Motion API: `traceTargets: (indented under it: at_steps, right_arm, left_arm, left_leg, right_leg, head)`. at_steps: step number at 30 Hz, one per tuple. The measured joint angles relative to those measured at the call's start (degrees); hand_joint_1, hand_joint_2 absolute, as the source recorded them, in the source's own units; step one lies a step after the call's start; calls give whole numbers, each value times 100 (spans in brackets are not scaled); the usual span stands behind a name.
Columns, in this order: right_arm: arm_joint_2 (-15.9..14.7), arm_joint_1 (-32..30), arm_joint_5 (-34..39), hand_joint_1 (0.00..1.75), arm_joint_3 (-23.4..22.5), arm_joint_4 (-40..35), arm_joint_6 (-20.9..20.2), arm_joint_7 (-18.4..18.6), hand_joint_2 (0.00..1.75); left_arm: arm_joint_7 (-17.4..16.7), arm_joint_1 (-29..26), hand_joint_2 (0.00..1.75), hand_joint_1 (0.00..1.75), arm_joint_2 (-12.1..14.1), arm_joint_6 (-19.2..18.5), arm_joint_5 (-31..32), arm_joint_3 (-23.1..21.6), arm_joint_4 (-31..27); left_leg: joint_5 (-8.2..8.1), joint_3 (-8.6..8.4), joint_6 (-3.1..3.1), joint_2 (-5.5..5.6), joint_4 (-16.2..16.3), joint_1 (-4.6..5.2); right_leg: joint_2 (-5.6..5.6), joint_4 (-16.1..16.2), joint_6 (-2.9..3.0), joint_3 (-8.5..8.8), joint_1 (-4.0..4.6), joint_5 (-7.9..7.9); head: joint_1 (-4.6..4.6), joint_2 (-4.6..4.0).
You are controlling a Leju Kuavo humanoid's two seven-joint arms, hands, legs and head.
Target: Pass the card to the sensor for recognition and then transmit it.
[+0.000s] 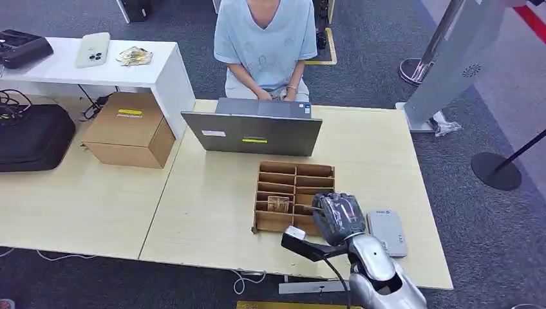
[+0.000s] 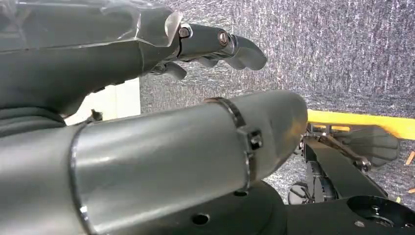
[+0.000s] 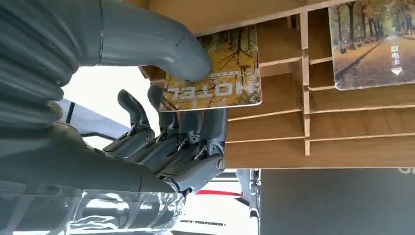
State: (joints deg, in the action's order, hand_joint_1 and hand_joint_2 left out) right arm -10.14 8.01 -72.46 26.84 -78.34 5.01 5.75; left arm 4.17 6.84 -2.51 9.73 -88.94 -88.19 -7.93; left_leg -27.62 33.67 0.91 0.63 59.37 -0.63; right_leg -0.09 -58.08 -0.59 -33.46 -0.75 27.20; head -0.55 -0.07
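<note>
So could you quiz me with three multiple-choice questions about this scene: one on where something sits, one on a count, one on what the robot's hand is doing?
1. Where does the grey card reader lie?
A. on the table, beside the wooden organizer, past the right hand
B. on the laptop
C. on the cardboard box

2. How many picture cards show in the right wrist view?
A. none
B. two
C. five

3. What is the right hand doing?
A. hanging open over the floor
B. pinching a card at the organizer
C. pressing the laptop keys

Answers:
1 A: in the head view the reader lies flat on the table next to the organizer.
2 B: the hotel card in the hand, and a second card resting in another compartment.
3 B: the thumb presses the hotel card against the fingers.
</note>
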Motion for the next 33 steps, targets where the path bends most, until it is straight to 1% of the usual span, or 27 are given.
traceTargets:
  at_steps: [5, 10, 14, 27, 33]
  right_arm:
    - [0, -84, 2, 175, -83, -114, 2, 9, 175]
    - [0, -186, -7, 175, -205, -262, 0, 17, 175]
    - [0, -254, 71, 175, -310, -373, -22, -26, 175]
    - [-11, -467, 958, 175, -713, -809, -151, -586, 175]
    - [-13, -471, 1442, 175, -832, -924, -319, -902, 175]
  left_arm:
    - [125, -4, 0, 0, 7, 0, -98, 157, 0]
    - [131, -7, 0, 0, 26, 15, -105, 282, 0]
    - [131, -10, 0, 0, 31, 44, -105, 293, 0]
    - [131, -13, 0, 0, 26, 48, -63, 293, 0]
    - [131, -13, 0, 0, 31, 50, -63, 293, 0]
  left_leg:
    - [0, 0, 0, 0, 0, 0]
    - [0, 0, 0, 0, 0, 0]
    - [0, 1, 0, 0, 0, 0]
    - [0, 1, 0, 0, 0, 0]
    - [0, 1, 0, 0, 0, 0]
  right_leg:
    - [0, 0, 0, 0, 0, 0]
    - [0, 0, 0, 0, 0, 0]
    - [-1, 0, 0, 0, 0, 0]
    - [0, 0, 0, -1, 0, 0]
    - [0, 0, 0, -1, 0, 0]
  head:
    - [0, 0]
    - [0, 0]
    - [0, 0]
    - [0, 0]
    - [0, 0]
